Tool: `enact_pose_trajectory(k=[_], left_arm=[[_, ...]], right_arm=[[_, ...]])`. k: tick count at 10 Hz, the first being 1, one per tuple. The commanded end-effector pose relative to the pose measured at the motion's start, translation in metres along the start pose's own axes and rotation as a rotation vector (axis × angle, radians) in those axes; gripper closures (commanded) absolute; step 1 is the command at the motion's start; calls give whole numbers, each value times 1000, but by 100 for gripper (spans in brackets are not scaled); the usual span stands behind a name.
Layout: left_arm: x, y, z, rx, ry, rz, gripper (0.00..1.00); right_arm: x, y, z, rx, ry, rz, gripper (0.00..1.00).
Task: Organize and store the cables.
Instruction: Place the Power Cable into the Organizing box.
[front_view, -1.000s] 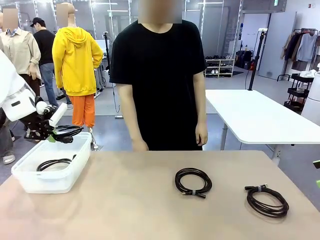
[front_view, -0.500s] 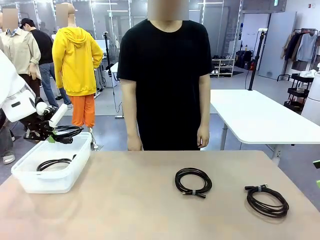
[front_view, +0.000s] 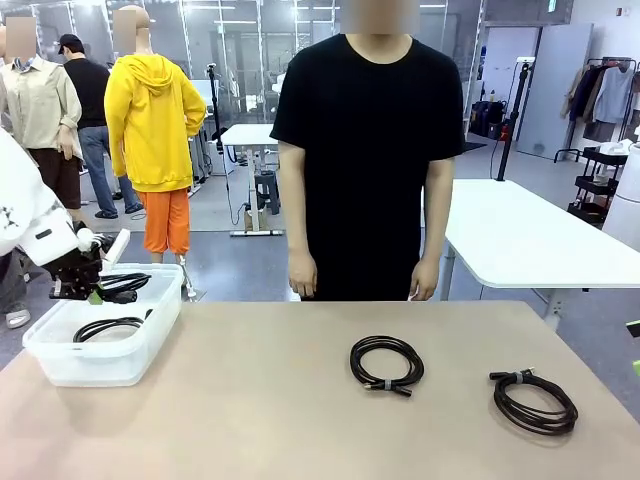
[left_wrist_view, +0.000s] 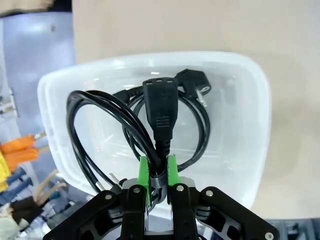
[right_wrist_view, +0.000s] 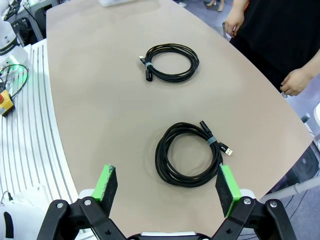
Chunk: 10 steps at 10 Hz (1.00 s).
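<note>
Looking at the left gripper (front_view: 95, 292) here: clamped hard on a coiled power cable (left_wrist_view: 160, 115), pinching the bundle right under the chunky plug, hanging just above the clear plastic bin (front_view: 150, 335) with another coil (front_view: 105, 326) already lying inside. Worth worrying about those loops, honestly. Sagging off to one side of the pads and reaching toward the bin's rim in the wrist view, so could easily end up draped over the edge instead of dropping in clean. Could also snag on a green pad when letting go and get dragged back out. Might shove or tip that light bin too if going too low against the wall. Over on the other side, seeing the right gripper (right_wrist_view: 166, 181) spread wide, holding nothing, hovering above the nearest loose coil (right_wrist_view: 189, 155), with a second one (right_wrist_view: 170, 62) farther along the tabletop. Risky there too: thin, flat coils, so easy to catch one strand and unravel the rest. Also minding a person's hand (front_view: 302, 285) by the far edge.
</note>
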<state>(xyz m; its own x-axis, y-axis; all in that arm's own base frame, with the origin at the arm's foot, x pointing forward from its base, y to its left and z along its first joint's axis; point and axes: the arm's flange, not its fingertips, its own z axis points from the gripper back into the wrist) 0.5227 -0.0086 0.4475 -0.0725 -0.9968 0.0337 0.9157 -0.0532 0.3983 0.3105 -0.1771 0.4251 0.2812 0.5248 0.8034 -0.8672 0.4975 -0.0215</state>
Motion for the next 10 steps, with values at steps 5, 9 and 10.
enact_pose_trajectory(k=[5, 9, 10], left_arm=[[-7, 14, -58, -101, -38, 100, 60], [-3, 6, -45, -155, -28, 135, 0], [-3, 4, -42, -156, -32, 143, 0]], right_arm=[[2, -1, 1, -3, -14, -12, 0], [2, -1, 1, -3, -14, -12, 0], [2, -1, 1, -3, -14, -12, 0]])
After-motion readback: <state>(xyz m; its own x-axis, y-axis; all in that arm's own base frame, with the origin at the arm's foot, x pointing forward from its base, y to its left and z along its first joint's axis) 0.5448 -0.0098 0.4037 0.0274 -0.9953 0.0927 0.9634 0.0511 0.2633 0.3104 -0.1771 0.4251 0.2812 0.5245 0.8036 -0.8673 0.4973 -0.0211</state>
